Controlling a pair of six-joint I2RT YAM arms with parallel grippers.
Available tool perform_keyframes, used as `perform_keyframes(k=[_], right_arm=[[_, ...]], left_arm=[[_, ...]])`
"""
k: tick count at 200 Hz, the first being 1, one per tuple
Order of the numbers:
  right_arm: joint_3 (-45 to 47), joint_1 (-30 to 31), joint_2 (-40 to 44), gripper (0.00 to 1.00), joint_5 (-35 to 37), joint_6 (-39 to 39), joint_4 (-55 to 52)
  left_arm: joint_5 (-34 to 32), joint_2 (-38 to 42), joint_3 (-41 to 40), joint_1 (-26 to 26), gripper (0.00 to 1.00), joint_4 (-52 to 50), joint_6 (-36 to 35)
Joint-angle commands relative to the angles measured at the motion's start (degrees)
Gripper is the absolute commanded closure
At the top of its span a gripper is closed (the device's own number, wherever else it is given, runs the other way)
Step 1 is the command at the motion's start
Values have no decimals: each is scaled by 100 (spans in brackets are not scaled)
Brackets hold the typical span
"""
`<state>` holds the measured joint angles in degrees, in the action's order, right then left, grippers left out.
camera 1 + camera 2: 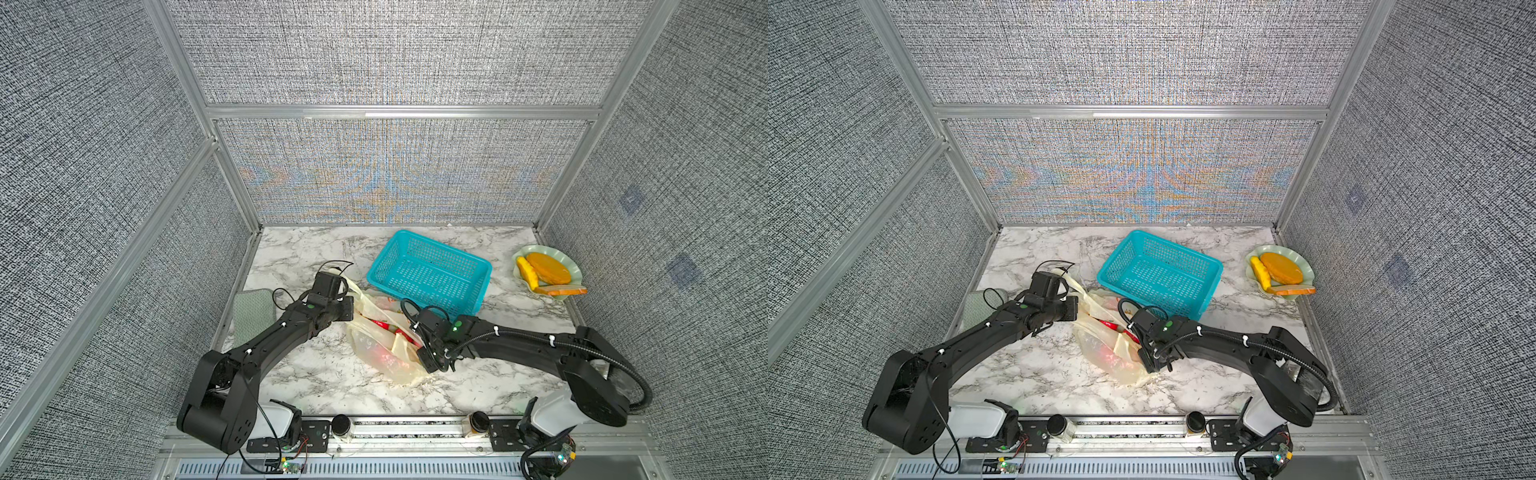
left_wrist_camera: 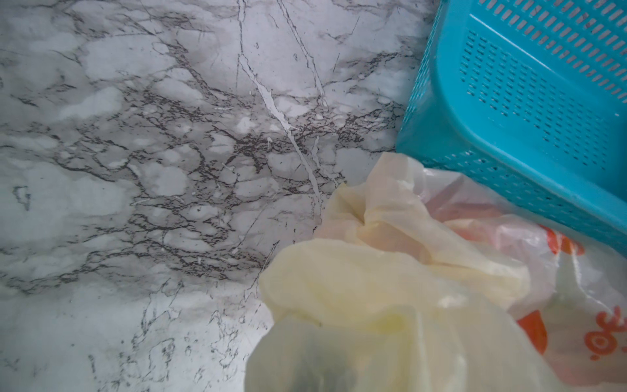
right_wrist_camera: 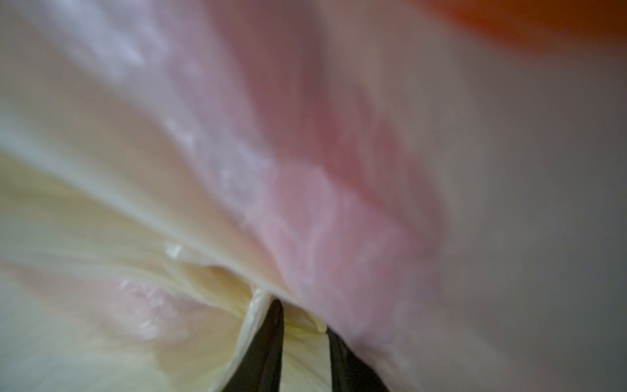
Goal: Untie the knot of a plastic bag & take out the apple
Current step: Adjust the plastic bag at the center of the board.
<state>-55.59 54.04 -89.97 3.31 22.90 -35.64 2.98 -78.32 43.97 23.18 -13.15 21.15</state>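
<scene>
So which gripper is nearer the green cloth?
Left. The left gripper is just past the cloth's far corner, pinching a handle of the bag. The right gripper is down in that bag, farther off.

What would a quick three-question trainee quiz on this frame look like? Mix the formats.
1. True or false: the teal basket has something in it.
2. The left gripper is shut on: A) a handle strip of the plastic bag; B) the basket's rim; C) nothing.
3. Short answer: what lies flat at the left edge of the table?

Key: 1 false; 2 A; 3 the green cloth.
</scene>
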Motion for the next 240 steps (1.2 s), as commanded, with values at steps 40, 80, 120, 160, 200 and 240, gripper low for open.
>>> perform_keyframes(k=[40, 80, 120, 160, 200, 240], right_arm=[[-914, -421, -687, 72, 558, -883, 1058], [-1434, -703, -1244, 73, 368, -1498, 1690], [-1641, -707, -905, 68, -329, -1842, 1571], [-1353, -572, -125, 62, -1592, -1666, 1595], [-1602, -365, -493, 64, -1516, -1465, 1837], [-2149, -342, -1219, 69, -1139, -1323, 1544]], left_arm=[[-219, 484, -74, -48, 100, -303, 34], [-117, 873, -88, -54, 100, -560, 102], [860, 1021, 13, -49, 94, -714, 146], [1757, 1004, 154, -1, 87, -367, 259], [1984, 1253, 155, 72, 92, 65, 224], [2006, 1045, 131, 80, 92, 358, 296]])
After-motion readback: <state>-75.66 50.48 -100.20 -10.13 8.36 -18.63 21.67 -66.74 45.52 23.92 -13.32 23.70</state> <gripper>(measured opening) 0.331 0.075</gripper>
